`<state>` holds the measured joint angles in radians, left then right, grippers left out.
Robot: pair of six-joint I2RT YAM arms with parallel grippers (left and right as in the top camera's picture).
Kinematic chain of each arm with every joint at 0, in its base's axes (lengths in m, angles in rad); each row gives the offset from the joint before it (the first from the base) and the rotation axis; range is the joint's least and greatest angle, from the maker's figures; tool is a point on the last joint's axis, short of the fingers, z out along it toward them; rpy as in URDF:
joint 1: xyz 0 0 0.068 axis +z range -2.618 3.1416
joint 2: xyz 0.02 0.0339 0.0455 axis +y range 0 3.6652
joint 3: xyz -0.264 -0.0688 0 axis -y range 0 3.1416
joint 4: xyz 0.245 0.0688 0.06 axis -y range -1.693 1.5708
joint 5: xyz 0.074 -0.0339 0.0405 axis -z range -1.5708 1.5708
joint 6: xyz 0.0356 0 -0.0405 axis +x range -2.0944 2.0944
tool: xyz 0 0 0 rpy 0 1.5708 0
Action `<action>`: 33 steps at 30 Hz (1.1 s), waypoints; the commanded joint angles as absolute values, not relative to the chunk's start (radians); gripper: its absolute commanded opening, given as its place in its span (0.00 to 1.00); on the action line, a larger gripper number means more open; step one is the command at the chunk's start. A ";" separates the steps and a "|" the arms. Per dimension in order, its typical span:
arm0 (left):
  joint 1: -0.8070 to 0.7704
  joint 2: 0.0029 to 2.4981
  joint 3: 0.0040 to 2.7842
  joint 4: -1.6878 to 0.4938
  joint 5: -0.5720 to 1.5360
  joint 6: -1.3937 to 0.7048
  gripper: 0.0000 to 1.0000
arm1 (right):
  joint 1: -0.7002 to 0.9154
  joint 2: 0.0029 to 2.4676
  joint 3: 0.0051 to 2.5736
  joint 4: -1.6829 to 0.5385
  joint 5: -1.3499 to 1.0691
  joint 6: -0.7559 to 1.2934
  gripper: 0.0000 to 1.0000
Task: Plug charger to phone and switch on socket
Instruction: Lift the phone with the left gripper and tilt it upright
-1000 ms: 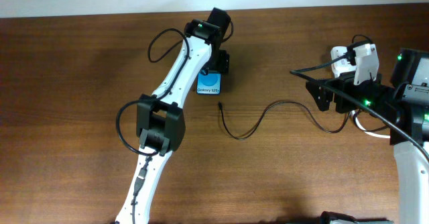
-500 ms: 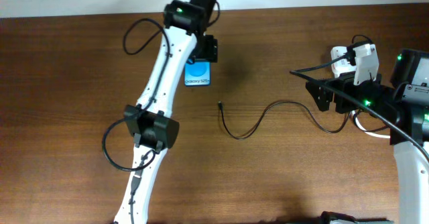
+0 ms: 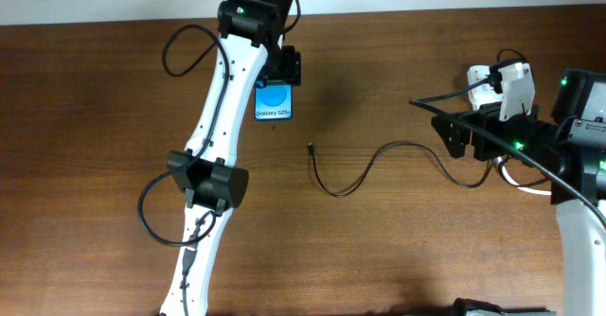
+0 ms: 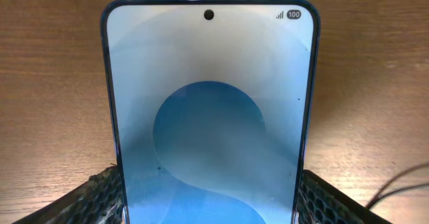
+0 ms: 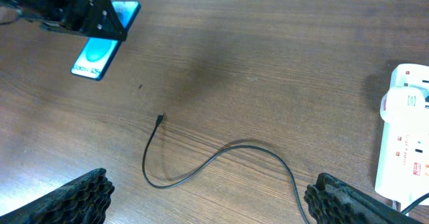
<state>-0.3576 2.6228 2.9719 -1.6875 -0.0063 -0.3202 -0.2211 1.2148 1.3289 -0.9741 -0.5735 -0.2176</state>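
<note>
Broadly, a brown wood-grain counter [image 3: 114, 117] fills the scene. Across its left half reaches the long white-and-black left arm [image 3: 222, 98]. Its left claw [image 3: 282, 78] is clamped on the far end of the slim dark-blue-framed phone [image 4: 209, 117], which has a bright blue screen with a lighter circle. The mesh-patterned black fingers [image 4: 100, 197] press against its two long edges. The white-and-black right arm [image 3: 578, 231] stands at the right edge. Its right claw [image 5: 208, 190] is spread wide with nothing between the fingers, hanging above a bend of the cable. The white elongated power-strip socket [image 5: 401, 143] with small red marks lies at the far right, partly hidden under that arm in the overhead view. The phone faces up toward the back left, well apart from the socket; it is held up off the wood. Between them snakes the thin black charger cable [image 5: 231, 145]. Its small black plug tip [image 5: 159, 119] lies free near the phone, not touching it.
</note>
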 commanded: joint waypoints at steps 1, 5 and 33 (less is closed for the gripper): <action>-0.357 2.492 2.999 -1.689 0.005 -0.297 0.00 | -0.223 1.219 1.350 -0.977 -0.568 -0.228 0.98; -0.357 2.451 2.966 -1.689 0.012 -0.297 0.00 | -0.223 1.219 1.350 -0.977 -0.567 -0.229 0.98; -0.368 2.236 2.578 -1.689 -0.031 -0.299 0.00 | -0.223 1.229 1.350 -0.976 -0.568 -0.228 0.98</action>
